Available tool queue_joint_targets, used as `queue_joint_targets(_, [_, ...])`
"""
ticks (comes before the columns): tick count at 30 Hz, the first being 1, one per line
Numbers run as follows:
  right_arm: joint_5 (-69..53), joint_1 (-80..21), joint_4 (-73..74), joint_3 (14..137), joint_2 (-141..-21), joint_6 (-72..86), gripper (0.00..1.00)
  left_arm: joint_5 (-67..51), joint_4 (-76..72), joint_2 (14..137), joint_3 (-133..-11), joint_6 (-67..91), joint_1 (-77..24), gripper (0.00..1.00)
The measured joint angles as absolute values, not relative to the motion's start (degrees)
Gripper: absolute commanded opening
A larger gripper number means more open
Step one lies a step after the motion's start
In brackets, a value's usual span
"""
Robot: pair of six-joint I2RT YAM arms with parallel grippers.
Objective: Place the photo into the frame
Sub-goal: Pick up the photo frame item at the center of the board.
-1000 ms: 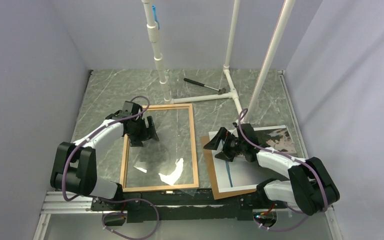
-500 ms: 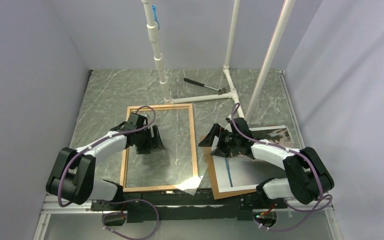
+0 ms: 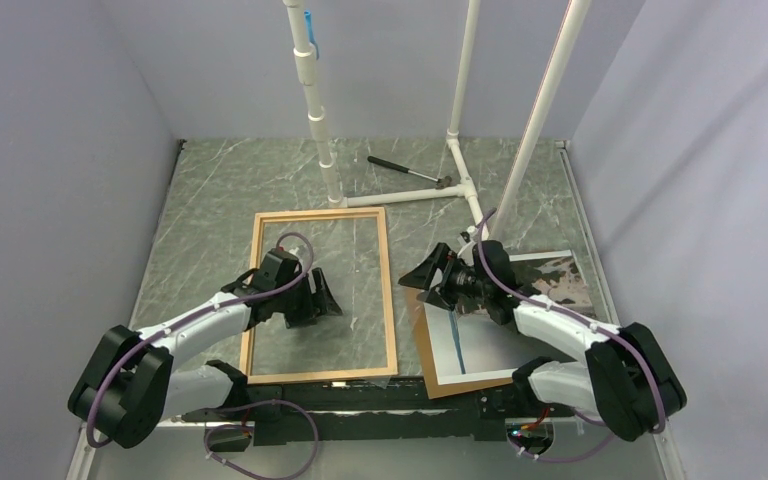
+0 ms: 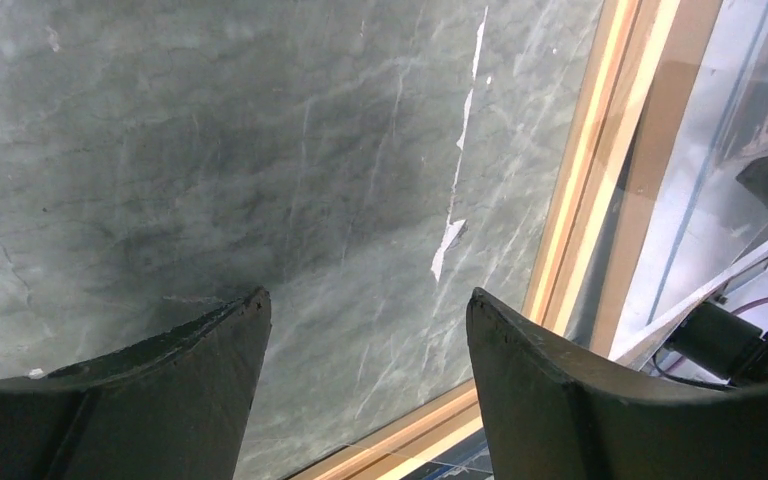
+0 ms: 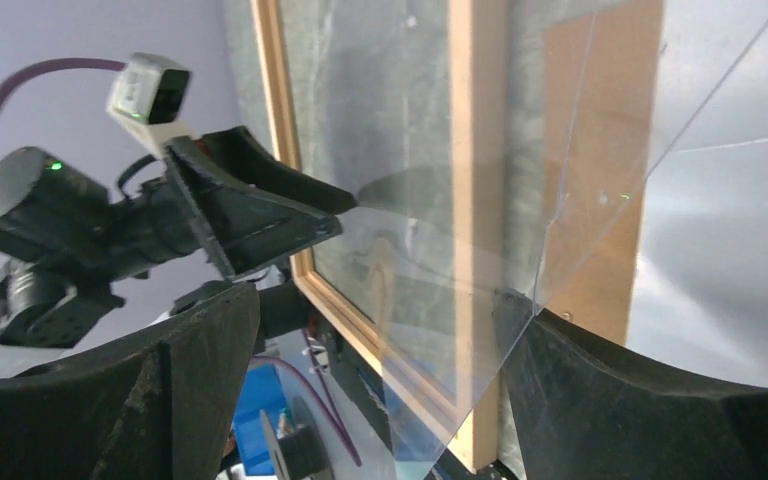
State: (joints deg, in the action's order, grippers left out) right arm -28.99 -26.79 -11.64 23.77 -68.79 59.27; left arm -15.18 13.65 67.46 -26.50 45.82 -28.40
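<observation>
The light-wood frame (image 3: 389,290) lies flat left of centre; it also shows in the left wrist view (image 4: 577,200) and the right wrist view (image 5: 476,150). A clear sheet (image 5: 410,250) lies over it, with its right edge raised and touching my right gripper's lower finger. The photo (image 3: 485,350), white-bordered with a blue stripe, lies face up on the brown backing board (image 3: 423,350) at the right. My left gripper (image 3: 326,296) (image 4: 368,297) is open and empty over the frame's inside. My right gripper (image 3: 422,288) (image 5: 380,297) is open between frame and photo.
A hammer (image 3: 408,171) lies at the back. White pipe posts (image 3: 320,130) and their base bar (image 3: 410,196) stand behind the frame. Grey walls close in on the left, right and back. The arm mounts run along the near edge.
My left gripper has moved toward the near right inside the frame. The bright glare on the clear sheet slid to the near right corner, then vanished. My right gripper shifted only slightly.
</observation>
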Motion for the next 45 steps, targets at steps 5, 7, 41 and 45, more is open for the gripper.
queue_joint_targets(5, [-28.9, -26.8, -17.5, 20.9, -64.8, 62.1, 0.84, -15.2, 13.2, 67.4, -26.3, 47.1, -28.7, 0.77])
queue_joint_targets(7, [-28.7, -26.9, -19.0, 20.4, -64.1, 62.7, 0.81, -15.1, 13.2, 67.4, -26.4, 47.3, -28.8, 0.77])
queue_joint_targets(41, [-20.3, -26.8, 2.2, 27.2, -56.3, 51.4, 0.00, -8.1, 32.9, 48.3, -40.8, 46.2, -30.3, 0.82])
queue_joint_targets(45, [-28.4, -21.2, 2.7, 27.4, -56.5, 50.5, 0.00, -6.5, 36.1, 48.8, -42.7, 45.0, -30.3, 0.82])
